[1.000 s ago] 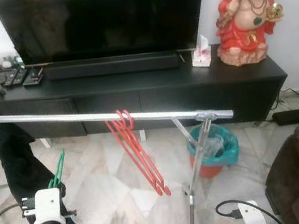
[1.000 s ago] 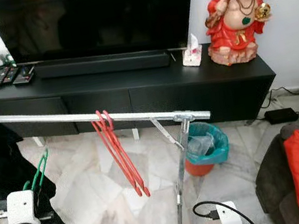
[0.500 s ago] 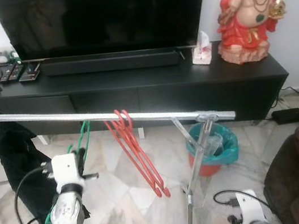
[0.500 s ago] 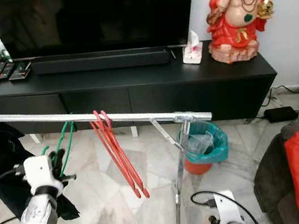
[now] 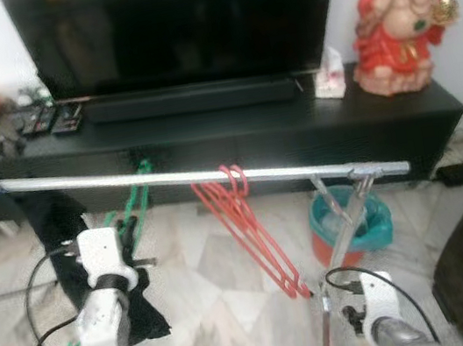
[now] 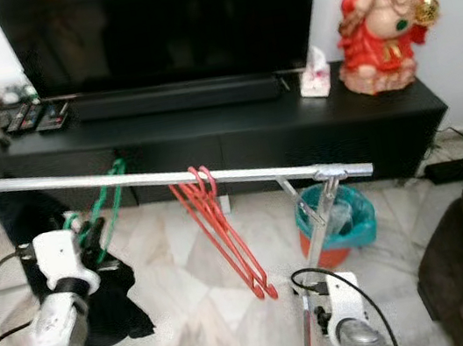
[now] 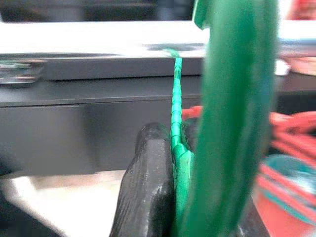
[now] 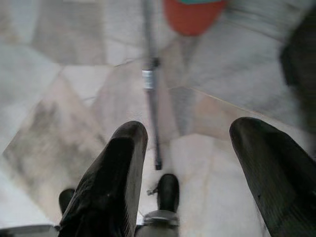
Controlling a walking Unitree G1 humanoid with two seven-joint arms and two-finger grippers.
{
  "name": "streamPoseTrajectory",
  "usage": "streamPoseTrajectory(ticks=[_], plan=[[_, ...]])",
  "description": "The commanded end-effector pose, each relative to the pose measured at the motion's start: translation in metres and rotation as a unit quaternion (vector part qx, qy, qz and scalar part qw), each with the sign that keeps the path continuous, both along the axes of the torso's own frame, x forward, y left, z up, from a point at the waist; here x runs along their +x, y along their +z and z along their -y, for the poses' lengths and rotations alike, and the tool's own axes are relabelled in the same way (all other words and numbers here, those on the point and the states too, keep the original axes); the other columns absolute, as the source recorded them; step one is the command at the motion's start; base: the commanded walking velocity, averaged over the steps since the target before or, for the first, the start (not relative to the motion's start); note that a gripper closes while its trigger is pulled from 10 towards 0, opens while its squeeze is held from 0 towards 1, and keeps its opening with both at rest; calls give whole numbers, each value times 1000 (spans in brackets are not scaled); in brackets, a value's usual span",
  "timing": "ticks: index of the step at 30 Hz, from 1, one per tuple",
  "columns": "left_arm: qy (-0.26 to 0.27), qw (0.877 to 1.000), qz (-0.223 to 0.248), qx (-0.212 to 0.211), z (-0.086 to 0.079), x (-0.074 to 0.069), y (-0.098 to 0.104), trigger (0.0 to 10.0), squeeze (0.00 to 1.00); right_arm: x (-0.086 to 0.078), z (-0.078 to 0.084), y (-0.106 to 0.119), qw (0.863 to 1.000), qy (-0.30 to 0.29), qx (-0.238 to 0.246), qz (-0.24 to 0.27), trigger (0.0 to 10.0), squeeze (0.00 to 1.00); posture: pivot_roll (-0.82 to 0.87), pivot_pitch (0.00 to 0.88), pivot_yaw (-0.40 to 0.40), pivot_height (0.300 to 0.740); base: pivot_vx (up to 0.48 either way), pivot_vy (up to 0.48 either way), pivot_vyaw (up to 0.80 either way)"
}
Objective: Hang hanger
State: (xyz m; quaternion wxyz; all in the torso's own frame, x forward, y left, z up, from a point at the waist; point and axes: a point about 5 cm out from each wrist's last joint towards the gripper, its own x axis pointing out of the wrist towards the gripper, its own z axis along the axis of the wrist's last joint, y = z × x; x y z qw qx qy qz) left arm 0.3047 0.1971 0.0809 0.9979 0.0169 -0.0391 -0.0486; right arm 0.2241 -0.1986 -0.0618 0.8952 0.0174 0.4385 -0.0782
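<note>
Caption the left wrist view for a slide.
Left pincer shut on green hanger, raised toward the silver rail.

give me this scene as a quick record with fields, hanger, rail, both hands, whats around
green hanger: gripped in the left hand, its hook up at the rail, not clearly over it
left hand: raised to the rail, shut on the green hanger
right hand: low, open, holds nothing, pointed at the floor
rail: silver bar across the front
red hangers: hanging on the rail, right of the green one
behind: black tv cabinet, red figurine, teal bin
</note>
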Motion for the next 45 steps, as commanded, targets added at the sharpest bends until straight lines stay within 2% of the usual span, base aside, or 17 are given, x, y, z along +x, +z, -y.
streamPoseTrajectory(ticks=[1, 7, 14, 21, 24, 25, 30, 32, 35, 36, 39, 42, 45], plan=[[-29, 999, 18, -10, 13, 6, 12, 10000, 0, 5, 5, 4, 1000, -16, 1, 9, 10000, 0, 96, 0, -39, 740, 0, 0, 0], [-37, 999, 22, -21, 20, 8, 21, 10000, 0, 11, 7, 8, 1000, -11, -1, 13, 10000, 0, 94, 0, -45, 740, 0, 0, 0], [-19, 999, 33, -27, 22, 11, 33, 10000, 0, 18, 9, 13, 1000, -12, 4, 26, 10000, 0, 108, 0, -62, 740, 0, 0, 0], [-9, 999, 19, -32, 20, -4, 26, 10000, 0, 19, 9, 14, 1000, -7, 9, 29, 10000, 0, 112, 0, -62, 740, 0, 0, 0], [2, 1000, 2, -22, 17, -9, 20, 10000, 0, 19, 10, 14, 999, -11, 10, 29, 10000, 0, 118, 0, -62, 740, 0, 0, 0], [20, 1000, -15, -16, 13, -11, 14, 10000, 0, 18, 9, 14, 1000, -6, 11, 28, 10000, 0, 121, 0, -61, 740, 0, 0, 0], [55, 998, -30, -4, 6, -11, 11, 10000, 0, 17, 9, 12, 1000, -8, 12, 25, 10000, 0, 109, 0, -49, 740, 0, 0, 0], [79, 996, -34, 9, -1, -4, 15, 10000, 0, 14, 8, 11, 1000, -12, 15, 23, 10000, 0, 99, 0, -37, 740, 0, 0, 0], [74, 997, -27, 4, -1, 3, 21, 10000, 0, 13, 8, 10, 1000, -11, 14, 22, 10000, 0, 97, 0, -35, 740, 0, 0, 0], [59, 998, -16, 14, 2, 13, 31, 10000, 0, 12, 8, 9, 1000, -13, 16, 21, 10000, 0, 101, 0, -36, 740, 0, 0, 0], [54, 998, -4, 28, 3, 30, 45, 10000, 0, 12, 8, 9, 1000, -10, 15, 21, 10000, 0, 111, 0, -43, 740, 0, 0, 0], [49, 998, -21, 39, 5, 43, 50, 10000, 0, 11, 8, 9, 1000, -5, 15, 21, 10000, 0, 119, 0, -54, 740, 0, 0, 0], [48, 997, -34, 50, 9, 50, 51, 10000, 0, 10, 10, 8, 1000, -8, 15, 21, 10000, 0, 114, 0, -60, 740, 0, 0, 0]])
